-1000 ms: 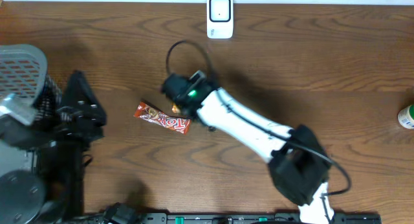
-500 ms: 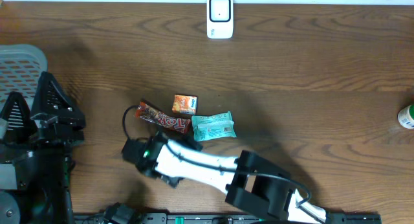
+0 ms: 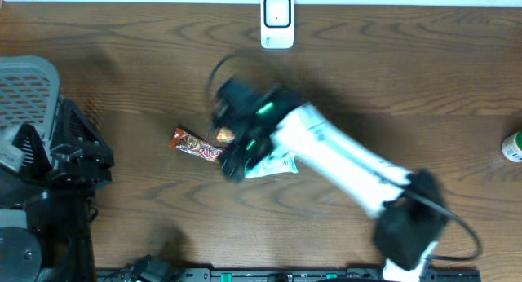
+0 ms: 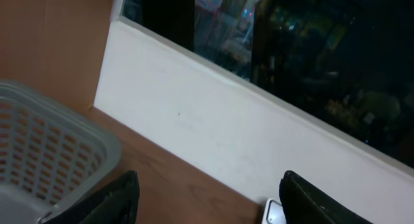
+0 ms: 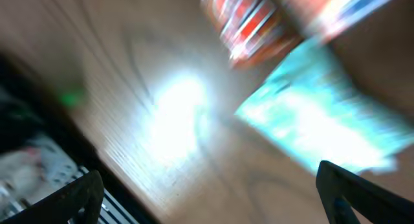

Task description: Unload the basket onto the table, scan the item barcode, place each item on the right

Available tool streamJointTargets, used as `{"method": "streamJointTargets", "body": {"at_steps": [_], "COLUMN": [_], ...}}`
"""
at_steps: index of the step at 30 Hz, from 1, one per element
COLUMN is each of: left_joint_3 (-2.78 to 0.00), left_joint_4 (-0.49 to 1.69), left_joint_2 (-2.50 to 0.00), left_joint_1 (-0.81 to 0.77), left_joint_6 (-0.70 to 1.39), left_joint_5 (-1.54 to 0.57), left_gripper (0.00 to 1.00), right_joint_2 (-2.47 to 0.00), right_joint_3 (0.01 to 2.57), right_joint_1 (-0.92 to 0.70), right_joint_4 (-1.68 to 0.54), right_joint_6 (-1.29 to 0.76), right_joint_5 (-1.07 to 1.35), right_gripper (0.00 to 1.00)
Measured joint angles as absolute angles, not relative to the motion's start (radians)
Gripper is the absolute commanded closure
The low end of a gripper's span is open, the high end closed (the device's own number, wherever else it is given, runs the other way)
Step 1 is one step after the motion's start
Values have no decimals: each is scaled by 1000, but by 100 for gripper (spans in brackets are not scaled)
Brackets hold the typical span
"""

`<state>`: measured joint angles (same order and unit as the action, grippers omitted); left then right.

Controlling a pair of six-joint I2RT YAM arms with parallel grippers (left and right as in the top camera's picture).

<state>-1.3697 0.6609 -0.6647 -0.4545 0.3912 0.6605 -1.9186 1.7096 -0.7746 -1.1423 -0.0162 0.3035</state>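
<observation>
Right gripper [image 5: 210, 188] released, empty, over teal packet [image 5: 317, 120] mid-table, 6 o'clock of scanner [image 3: 277, 21]; advise: settle, pinch packet's edge, keep barcode face uncovered toward 12 o'clock.

Right arm [image 3: 326, 147] covers snack cluster [image 3: 192, 143]; basket [image 3: 28, 82] blocks left edge; bare wood between scanner [image 3: 277, 21] and cluster.

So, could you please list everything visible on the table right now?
scanner: one, white, table's far edge
candy bar: one, red, mid-table
small box: one, orange, beside candy bar, partly hidden
packet: one, teal, right of candy bar, partly covered
basket: one, grey, left edge
bottle: one, green-white, right edge, cut off
table: one, brown wood
left end effector: one, black, open, near basket
right end effector: one, black, open, above packet
</observation>
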Motion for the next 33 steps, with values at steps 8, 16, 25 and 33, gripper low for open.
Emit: {"method": "streamJointTargets", "body": {"at_steps": [8,16,25,33], "left_joint_3": [-1370,-1370,-1370,-1370], "left_joint_4": [715,721,760,787], "left_joint_2": [-665,-665,-665,-665], "left_joint_1": [-455,-455,-455,-455], "left_joint_6": [401,419,419,419], "left_joint_5": [629,626,623,622], "left_gripper": [30,30,30,30], "right_joint_2": [-2014,-2231,-2283,-2284], "right_joint_3": [1725,1716,1716,1714], "right_joint_1": [-444,-385,-390,-405], "right_joint_4": [-987,-894,-1043,-1369], "right_joint_6": [147,143,144,199], "right_joint_5": [400,438,432,495], "right_gripper": [96,99,99,99]}}
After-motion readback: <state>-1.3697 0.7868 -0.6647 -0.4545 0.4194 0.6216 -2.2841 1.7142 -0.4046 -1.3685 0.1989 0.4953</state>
